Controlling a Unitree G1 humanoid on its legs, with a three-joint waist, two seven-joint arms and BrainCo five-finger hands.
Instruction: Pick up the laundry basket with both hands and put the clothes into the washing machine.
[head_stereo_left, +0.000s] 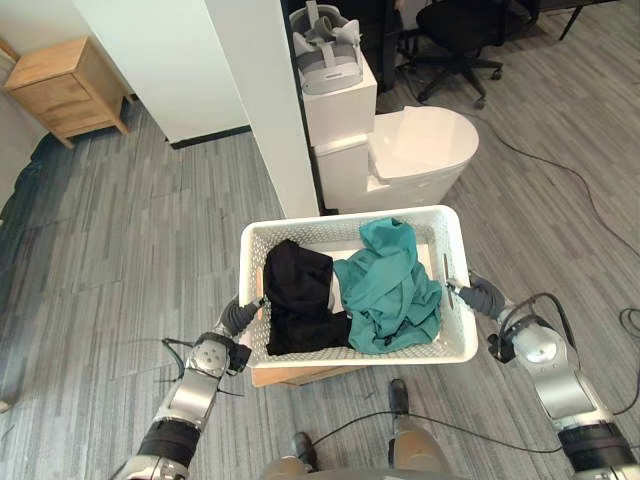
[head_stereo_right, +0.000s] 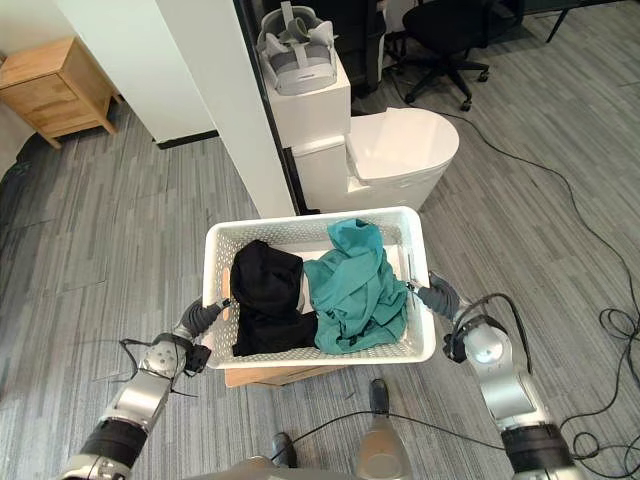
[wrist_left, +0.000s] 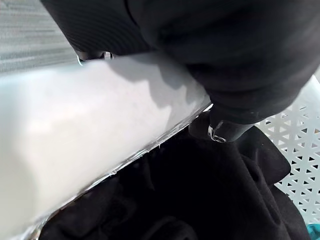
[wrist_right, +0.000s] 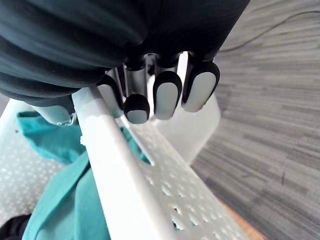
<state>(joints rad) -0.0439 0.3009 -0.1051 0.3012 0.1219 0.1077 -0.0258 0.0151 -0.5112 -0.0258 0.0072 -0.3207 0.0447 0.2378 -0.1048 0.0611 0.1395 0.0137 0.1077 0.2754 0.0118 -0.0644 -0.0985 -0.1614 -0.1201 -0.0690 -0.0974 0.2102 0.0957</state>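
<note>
In the left eye view, one white laundry basket (head_stereo_left: 350, 222) sat between two hands, the left hand (head_stereo_left: 237, 316) at one end rim and the right hand (head_stereo_left: 485, 297) at the other. It held one black garment (head_stereo_left: 297, 295) and one teal garment (head_stereo_left: 392, 290), side by side.

In the left wrist view, the left thumb (wrist_left: 220, 131) hooked over the rim, gripping it above the black garment.

In the right wrist view, the right fingers (wrist_right: 167, 95) curled round the rim beside the teal garment.

One basket (head_stereo_left: 345, 222), one black garment (head_stereo_left: 295, 295), one teal garment (head_stereo_left: 390, 290), one toilet (head_stereo_left: 420, 145), one headset (head_stereo_left: 325, 45), one chair (head_stereo_left: 460, 40), one cabinet (head_stereo_left: 65, 85).
</note>
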